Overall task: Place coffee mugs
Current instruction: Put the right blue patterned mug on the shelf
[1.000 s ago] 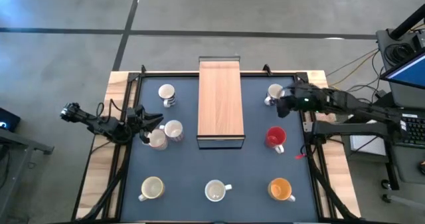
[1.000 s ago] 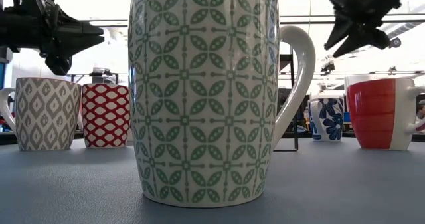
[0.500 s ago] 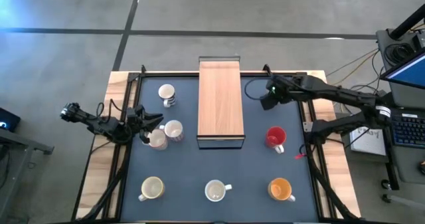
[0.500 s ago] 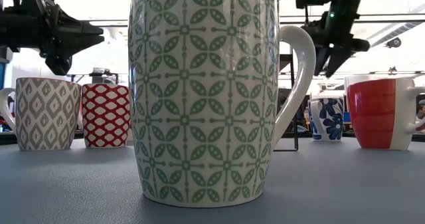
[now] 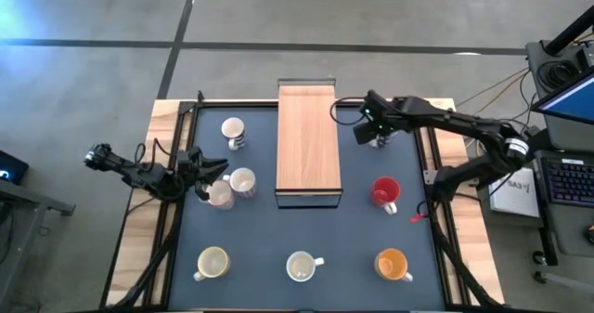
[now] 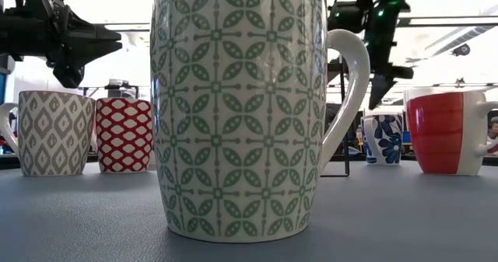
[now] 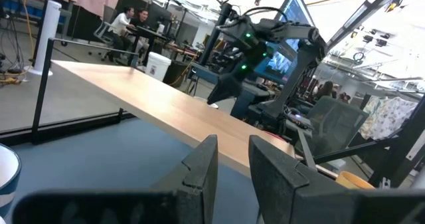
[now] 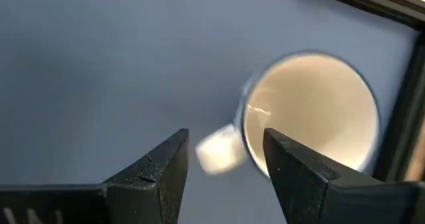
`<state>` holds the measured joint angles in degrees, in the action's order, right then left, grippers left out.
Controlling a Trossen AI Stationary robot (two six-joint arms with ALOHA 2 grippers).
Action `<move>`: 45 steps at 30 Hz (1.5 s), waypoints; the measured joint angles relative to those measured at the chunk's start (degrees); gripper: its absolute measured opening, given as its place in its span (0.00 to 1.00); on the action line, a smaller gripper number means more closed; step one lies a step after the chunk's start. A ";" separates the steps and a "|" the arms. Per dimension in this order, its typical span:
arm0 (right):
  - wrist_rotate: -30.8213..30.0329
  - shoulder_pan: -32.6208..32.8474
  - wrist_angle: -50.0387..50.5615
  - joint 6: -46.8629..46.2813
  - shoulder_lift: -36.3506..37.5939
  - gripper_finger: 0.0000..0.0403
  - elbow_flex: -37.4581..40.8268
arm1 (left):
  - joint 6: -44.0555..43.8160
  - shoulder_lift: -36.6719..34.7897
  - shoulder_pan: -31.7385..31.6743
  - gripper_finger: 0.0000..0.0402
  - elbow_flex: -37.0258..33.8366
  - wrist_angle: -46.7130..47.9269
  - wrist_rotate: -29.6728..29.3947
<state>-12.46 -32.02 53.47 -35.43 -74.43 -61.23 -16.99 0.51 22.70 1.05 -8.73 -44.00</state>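
Eight mugs stand on the dark mat. On the left are a white banded mug [image 5: 232, 130] and two mugs [image 5: 243, 181] [image 5: 220, 194] close together. Cream [image 5: 213, 263], white [image 5: 302, 267] and orange [image 5: 393, 264] mugs line the near edge. A red mug [image 5: 385, 192] stands on the right. My right gripper [image 5: 364, 132] [image 8: 222, 144] is open and points down above the far-right white mug [image 8: 309, 111] [image 5: 381, 139], over its handle [image 8: 216, 151]. The low view shows its fingers [image 6: 379, 91] clear above that mug [image 6: 383, 137]. My left gripper [image 5: 209, 176] [image 7: 232, 164] hovers open and empty by the two left mugs.
A long wooden shelf [image 5: 308, 144] on a dark frame stands in the middle of the table, between the two groups of mugs. A raised frame [image 5: 429, 164] edges the mat. A tall green-patterned mug [image 6: 241, 106] fills the low view. People and desks show in the room behind.
My right gripper has moved a little to the left, to above the far-right white mug, and has tipped so its fingers point down over that mug's handle. No mug has moved.
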 joint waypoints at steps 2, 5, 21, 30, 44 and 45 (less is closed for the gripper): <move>0.28 -1.08 -0.72 0.54 -1.92 0.45 0.00 | 0.00 -0.02 0.02 0.17 0.01 0.00 0.01; 0.51 -2.43 -0.85 1.01 -4.65 0.43 0.00 | 0.00 -0.02 0.00 0.17 0.01 0.00 0.01; 3.66 -3.54 -1.41 6.70 -7.54 0.05 -0.09 | 0.00 0.00 0.01 0.17 0.01 0.01 -0.01; 8.34 -3.11 2.66 11.31 -2.67 0.04 -3.54 | 0.00 0.00 0.02 0.17 0.01 0.02 0.01; 8.01 3.09 7.66 23.98 -2.73 0.03 -26.65 | 0.00 0.00 0.02 0.17 0.01 0.00 0.01; 8.03 3.65 7.96 24.94 -3.51 0.03 -28.04 | 0.00 -0.01 0.01 0.17 0.01 0.00 -0.01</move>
<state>-4.43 -28.37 61.43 -10.48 -77.94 -89.27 -16.99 0.50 22.71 1.06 -8.73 -44.01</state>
